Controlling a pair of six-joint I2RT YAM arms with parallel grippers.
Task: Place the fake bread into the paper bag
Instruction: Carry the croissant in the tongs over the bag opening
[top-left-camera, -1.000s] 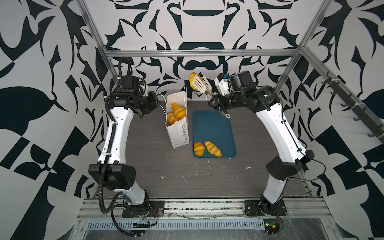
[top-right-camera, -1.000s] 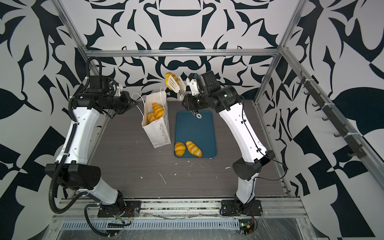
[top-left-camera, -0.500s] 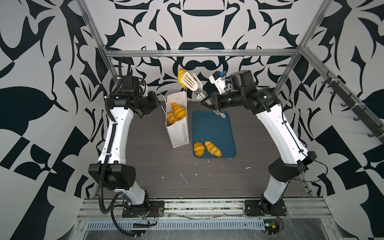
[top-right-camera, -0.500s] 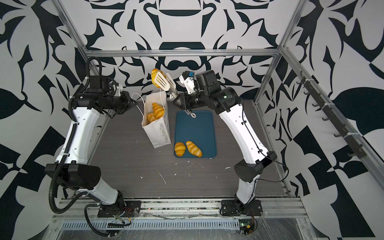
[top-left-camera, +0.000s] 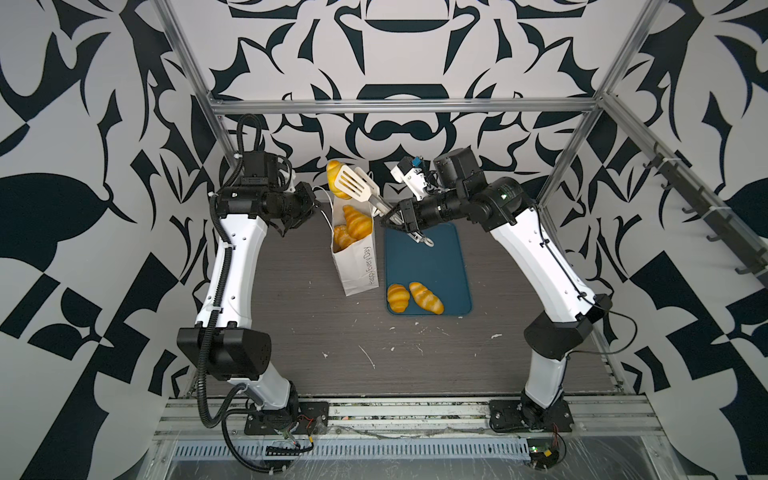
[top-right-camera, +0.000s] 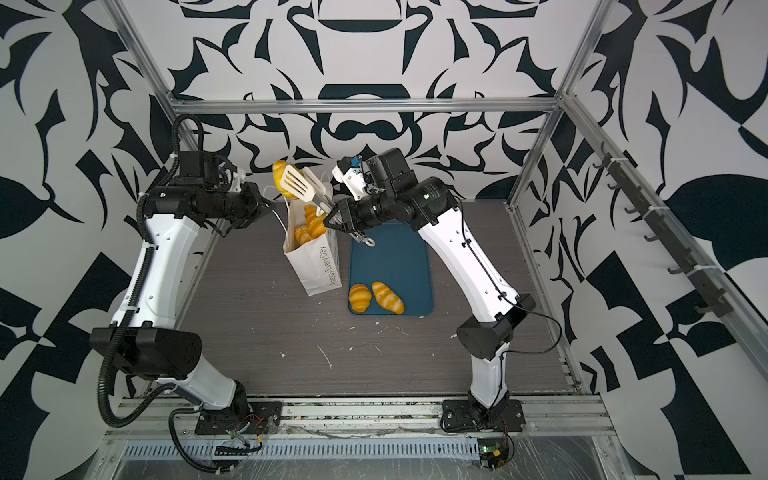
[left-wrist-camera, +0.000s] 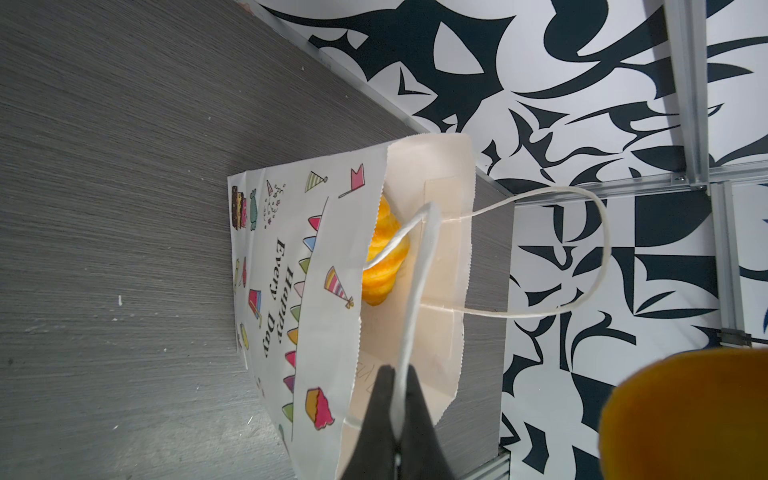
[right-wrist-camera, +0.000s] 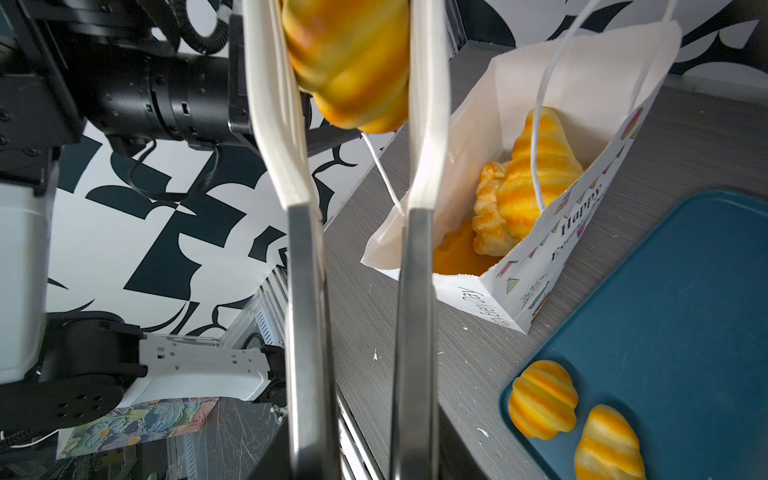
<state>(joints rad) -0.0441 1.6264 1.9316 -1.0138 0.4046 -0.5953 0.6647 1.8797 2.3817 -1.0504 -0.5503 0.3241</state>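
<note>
Grey tabletop (top-left-camera: 311, 332), left pincer (left-wrist-camera: 397, 372) pinching bag handle (left-wrist-camera: 417, 286), right pincer (top-left-camera: 391, 217) squeezing tongs (top-left-camera: 354, 188)

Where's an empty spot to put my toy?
The grey wooden table is mostly bare in front of the white paper bag and flat blue tray. The tray's far half is bare too. It's crowded above the bag's mouth, where white slotted tongs hold a golden toy croissant.

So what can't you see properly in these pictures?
What lies under the top croissant in the paper bag: its walls hide it, in both top views.
Bread in the tongs: slotted head covers part, in a top view.
Orange blob, left wrist view: blurred, cut off by the edge.
</note>
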